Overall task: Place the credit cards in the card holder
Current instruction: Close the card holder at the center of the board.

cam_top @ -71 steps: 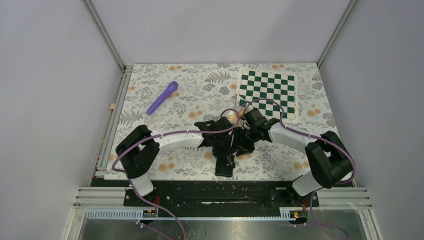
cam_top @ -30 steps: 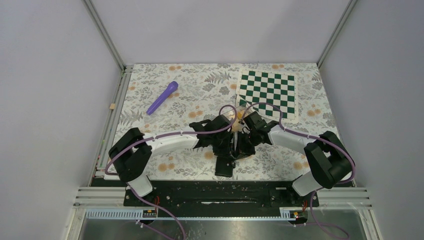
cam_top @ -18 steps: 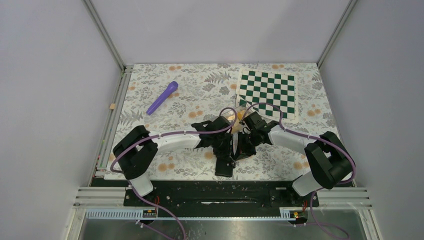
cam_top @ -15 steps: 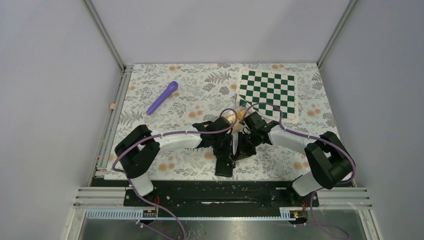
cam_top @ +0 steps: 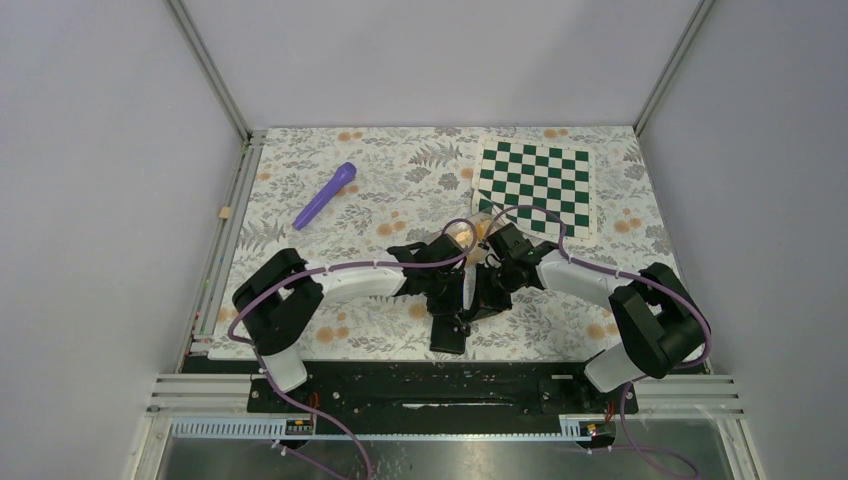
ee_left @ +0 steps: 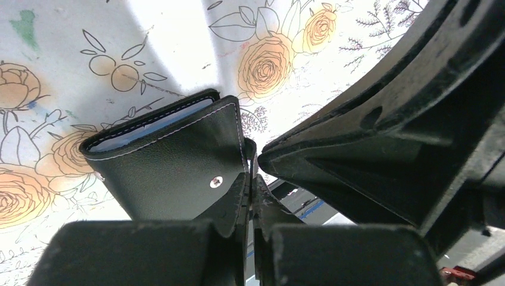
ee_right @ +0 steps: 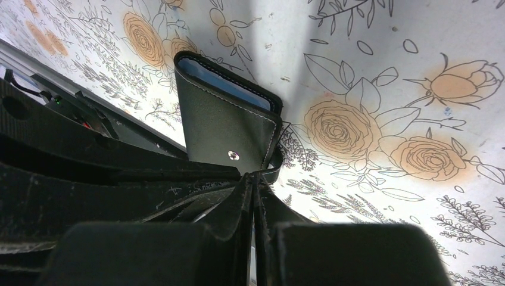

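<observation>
Wrist views are showing the left end effector and the right end effector clenching the card holder at its snap corner. Only the top view is showing it near the middle of the near edge of the worktop.

Floral surface with stray items on it

A purple pen-shaped thing lies at a slant on the left part of the rose-and-leaf printed cloth, its thicker end toward the far edge. A green-and-white chequered mat lies flat at the far right corner, well apart from the purple thing. A small beige piece sits on the metal rail along the left edge. Plain pale walls stand on three sides.
</observation>
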Controlling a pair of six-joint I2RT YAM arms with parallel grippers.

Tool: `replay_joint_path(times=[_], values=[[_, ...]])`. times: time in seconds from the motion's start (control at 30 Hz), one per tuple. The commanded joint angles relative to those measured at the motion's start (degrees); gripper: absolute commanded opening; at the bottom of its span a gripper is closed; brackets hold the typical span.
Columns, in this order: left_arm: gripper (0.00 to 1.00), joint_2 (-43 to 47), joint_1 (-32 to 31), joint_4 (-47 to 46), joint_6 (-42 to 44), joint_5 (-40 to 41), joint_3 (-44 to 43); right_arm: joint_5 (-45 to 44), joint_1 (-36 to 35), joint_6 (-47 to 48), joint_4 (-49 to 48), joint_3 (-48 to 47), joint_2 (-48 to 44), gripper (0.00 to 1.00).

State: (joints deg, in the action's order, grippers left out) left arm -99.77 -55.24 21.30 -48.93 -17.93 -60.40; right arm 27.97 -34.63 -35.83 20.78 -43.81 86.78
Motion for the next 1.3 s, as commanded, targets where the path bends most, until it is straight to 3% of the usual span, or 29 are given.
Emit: replay_joint_path(times=[0.0, 0.37, 0.97, 1.07, 1.27], values=[[0.0, 0.19, -0.34, 2.42, 2.31, 1.52, -3.37, 0.72, -0.63, 0.91, 0.82, -1.88, -1.27, 0.04], [0.0, -0.18, -0.65, 7.76, 5.41, 6.29, -4.93, 1.62, -1.61, 0.95, 0.13, -3.25, 0.98, 0.04], [0.0, -1.69, -1.05, 8.34, 6.3, 8.91, -3.62, 0.61, -4.52, 1.14, -0.01, -4.36, 4.7, 0.03], [0.05, -1.82, -1.13, 8.32, 6.3, 9.3, -3.29, 0.06, -5.12, 1.29, -0.17, -4.31, 5.56, 0.03], [0.27, -1.5, -1.3, 8.97, 6.23, 10.38, -3.31, -2.2, -5.94, 1.94, 0.34, -4.3, 6.86, 0.02]])
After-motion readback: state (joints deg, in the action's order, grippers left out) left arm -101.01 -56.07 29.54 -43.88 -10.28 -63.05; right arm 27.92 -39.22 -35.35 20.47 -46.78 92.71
